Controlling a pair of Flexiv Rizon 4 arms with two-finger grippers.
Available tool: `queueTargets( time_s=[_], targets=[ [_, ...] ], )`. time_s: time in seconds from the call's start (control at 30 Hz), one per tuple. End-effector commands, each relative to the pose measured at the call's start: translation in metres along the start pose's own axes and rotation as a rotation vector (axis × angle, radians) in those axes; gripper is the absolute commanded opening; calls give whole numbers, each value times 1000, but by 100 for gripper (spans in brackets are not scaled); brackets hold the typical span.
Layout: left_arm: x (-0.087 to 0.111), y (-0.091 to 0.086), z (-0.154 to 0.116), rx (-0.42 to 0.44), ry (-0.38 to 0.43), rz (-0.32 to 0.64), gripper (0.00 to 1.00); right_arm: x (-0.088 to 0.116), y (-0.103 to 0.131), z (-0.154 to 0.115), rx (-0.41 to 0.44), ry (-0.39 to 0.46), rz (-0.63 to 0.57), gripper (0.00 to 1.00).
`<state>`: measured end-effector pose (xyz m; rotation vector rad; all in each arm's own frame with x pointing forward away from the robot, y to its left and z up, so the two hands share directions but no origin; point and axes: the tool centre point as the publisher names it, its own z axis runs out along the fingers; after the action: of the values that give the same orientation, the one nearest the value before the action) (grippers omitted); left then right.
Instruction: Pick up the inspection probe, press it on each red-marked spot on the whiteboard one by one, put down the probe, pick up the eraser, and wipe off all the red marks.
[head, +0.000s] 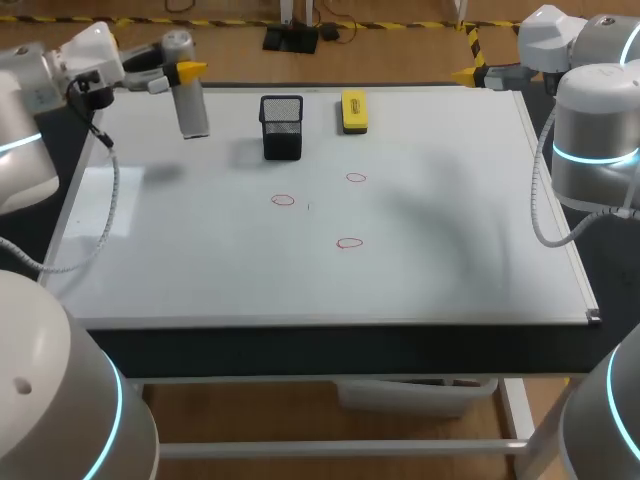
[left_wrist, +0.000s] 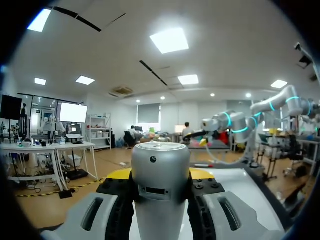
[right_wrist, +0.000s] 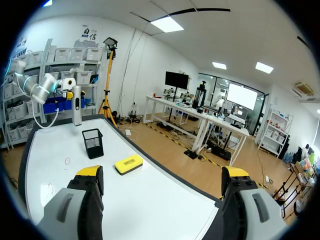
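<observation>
You are holding the inspection probe (head: 190, 105) clamped in your left gripper (head: 183, 72) above the whiteboard's (head: 450, 230) far left corner, three red marks (head: 283, 200) and the yellow eraser (head: 354, 111) are waiting untouched, the black mesh holder (head: 282, 127) is standing between, and your right gripper (right_wrist: 162, 172) is idling with fingers apart.

Whiteboard (head: 470, 260): lies on the table.
Holder (head: 282, 127): on the whiteboard, at the middle of its far edge.
Eraser (head: 353, 111): right of the holder and apart from it, by the far edge.
Probe (head: 190, 100): upright above the far left corner, between the fingers of the left gripper (head: 182, 72).
Left mark (head: 283, 200): mid-board, before the holder.
Far mark (head: 356, 178): before the eraser.
Near mark (head: 349, 242): before the far mark.
Right gripper (head: 468, 73): beyond the far right corner.
</observation>
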<state>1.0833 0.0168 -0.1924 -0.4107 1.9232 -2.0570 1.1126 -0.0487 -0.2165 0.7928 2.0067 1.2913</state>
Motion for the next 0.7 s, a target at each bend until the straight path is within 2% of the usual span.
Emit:
queueTargets(
  time_s=[0.03,0.3,0.7],
  targets=[
    [1,2,-11,10,-19,5,0,0,0,0,1,0,0,100],
    [-5,6,-23,-10,-41,2,0,0,0,0,1,0,0,100],
    [-5,6,-23,-10,-41,2,0,0,0,0,1,0,0,100]
  ],
)
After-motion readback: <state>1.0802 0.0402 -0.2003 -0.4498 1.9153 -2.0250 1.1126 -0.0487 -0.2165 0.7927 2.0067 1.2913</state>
